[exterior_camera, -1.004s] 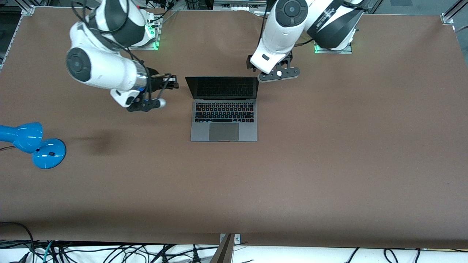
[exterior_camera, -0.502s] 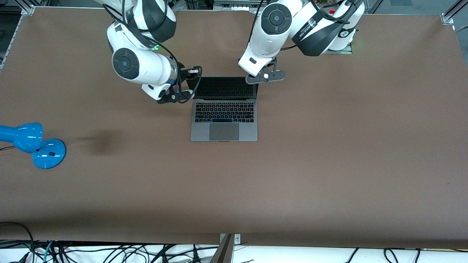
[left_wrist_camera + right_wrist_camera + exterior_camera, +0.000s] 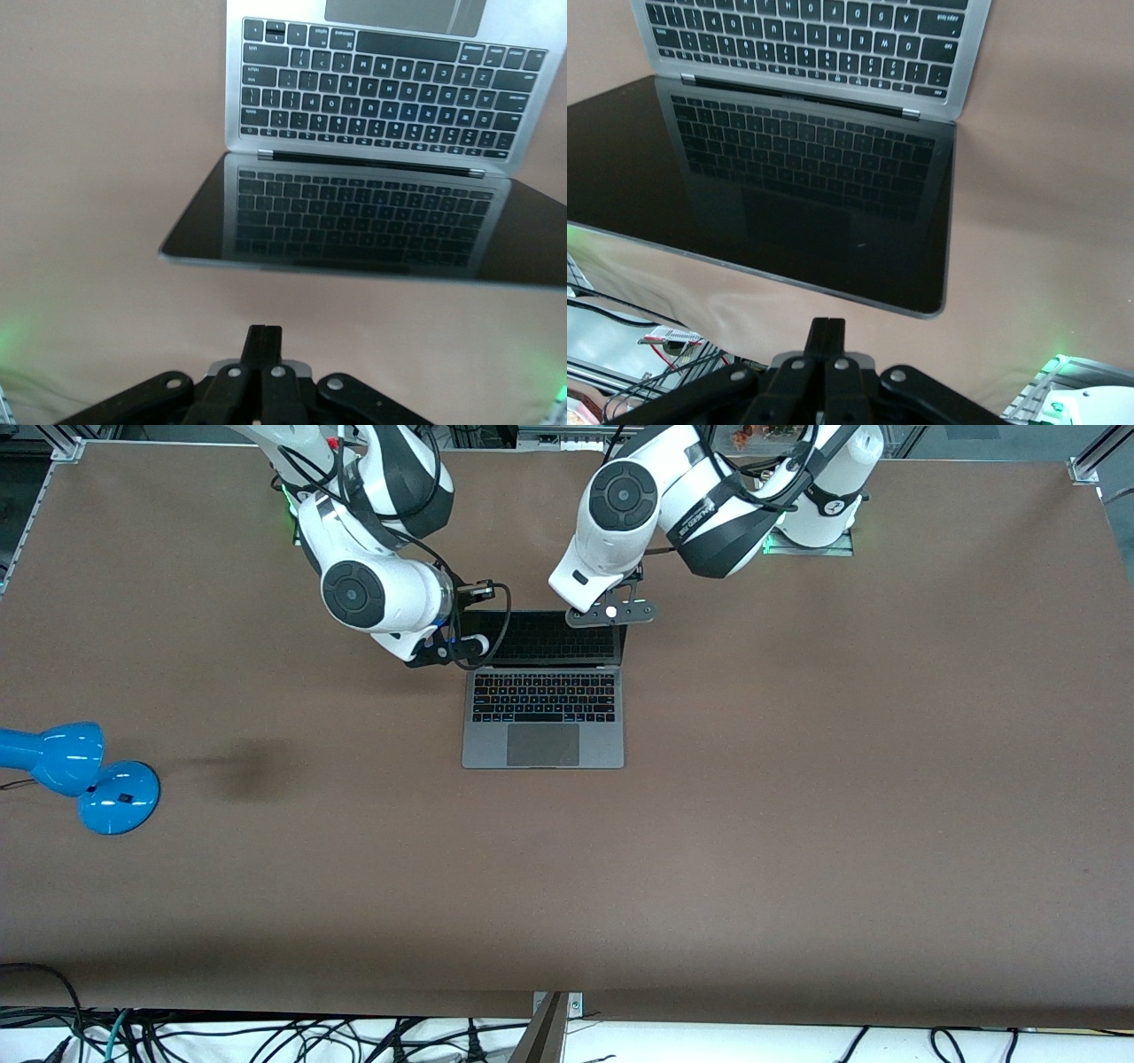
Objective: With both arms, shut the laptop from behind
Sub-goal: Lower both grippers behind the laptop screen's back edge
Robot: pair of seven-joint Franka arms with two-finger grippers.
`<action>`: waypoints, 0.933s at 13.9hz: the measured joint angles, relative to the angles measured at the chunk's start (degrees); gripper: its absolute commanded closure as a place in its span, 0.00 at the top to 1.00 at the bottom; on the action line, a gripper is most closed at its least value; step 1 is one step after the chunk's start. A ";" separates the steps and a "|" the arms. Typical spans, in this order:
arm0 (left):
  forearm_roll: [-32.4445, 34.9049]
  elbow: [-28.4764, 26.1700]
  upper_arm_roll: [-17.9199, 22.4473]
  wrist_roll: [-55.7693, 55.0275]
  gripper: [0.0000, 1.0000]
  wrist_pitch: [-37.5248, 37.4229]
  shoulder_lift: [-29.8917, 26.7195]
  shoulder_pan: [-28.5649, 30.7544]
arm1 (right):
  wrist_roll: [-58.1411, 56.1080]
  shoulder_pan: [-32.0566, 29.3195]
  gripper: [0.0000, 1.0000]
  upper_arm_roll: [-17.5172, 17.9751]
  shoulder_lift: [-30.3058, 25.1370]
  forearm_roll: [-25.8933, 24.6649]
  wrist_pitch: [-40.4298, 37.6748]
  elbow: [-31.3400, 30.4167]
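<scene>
The laptop (image 3: pixel 542 731) lies open in the middle of the table, its dark screen (image 3: pixel 540 638) tilted back toward the arm bases. The keyboard and screen also show in the left wrist view (image 3: pixel 381 97) and the right wrist view (image 3: pixel 806 44). My left gripper (image 3: pixel 620 593) (image 3: pixel 263 332) hangs shut and empty over the table strip between the lid's top edge and the bases, at the lid's corner toward the left arm. My right gripper (image 3: pixel 483 591) (image 3: pixel 827 323) is shut and empty by the other top corner. Neither touches the lid.
A blue desk lamp (image 3: pixel 80 775) lies at the right arm's end of the table, well away from the laptop. Loose cables (image 3: pixel 266 1036) hang below the table edge nearest the front camera. Bare brown tabletop (image 3: pixel 797 779) surrounds the laptop.
Both arms have swung inward from the laptop's sides to the lid's top corners. The left gripper's fingers have closed. The laptop has not moved.
</scene>
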 measured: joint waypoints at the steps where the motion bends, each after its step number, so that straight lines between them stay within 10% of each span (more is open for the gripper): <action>1: 1.51 0.00 0.00 0.01 0.00 0.35 0.73 -0.12 | 0.00 0.16 0.00 0.03 0.00 0.00 -0.13 0.00; 13: 4.00 0.35 1.73 1.75 0.00 4.11 5.22 0.86 | -0.11 0.10 0.00 -0.10 1.36 -0.14 5.30 -0.60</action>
